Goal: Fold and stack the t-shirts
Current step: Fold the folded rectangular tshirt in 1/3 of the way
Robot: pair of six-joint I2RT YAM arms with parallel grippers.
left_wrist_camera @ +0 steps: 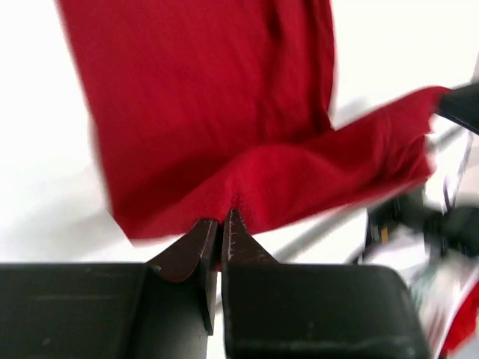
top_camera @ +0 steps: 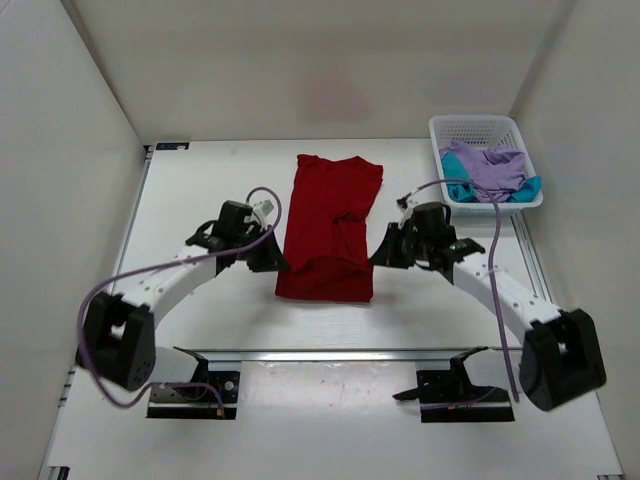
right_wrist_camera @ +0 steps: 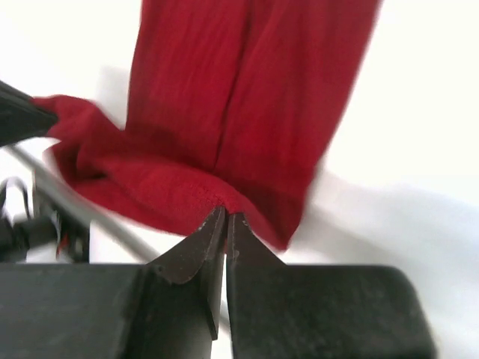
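Observation:
A dark red t-shirt (top_camera: 333,225) lies lengthwise in the middle of the table, its near hem lifted and stretched between both grippers. My left gripper (top_camera: 276,262) is shut on the hem's left corner; the left wrist view shows red cloth (left_wrist_camera: 224,134) pinched at the fingertips (left_wrist_camera: 222,217). At the hem's right corner my right gripper (top_camera: 380,255) is shut too, with the red cloth (right_wrist_camera: 239,112) nipped at its tips (right_wrist_camera: 226,215). A lavender t-shirt (top_camera: 490,168) and a teal t-shirt (top_camera: 460,190) lie crumpled in the basket.
The white mesh basket (top_camera: 478,128) stands at the table's far right corner. An aluminium rail (top_camera: 330,354) crosses in front of the arm bases. White walls close in the table on three sides.

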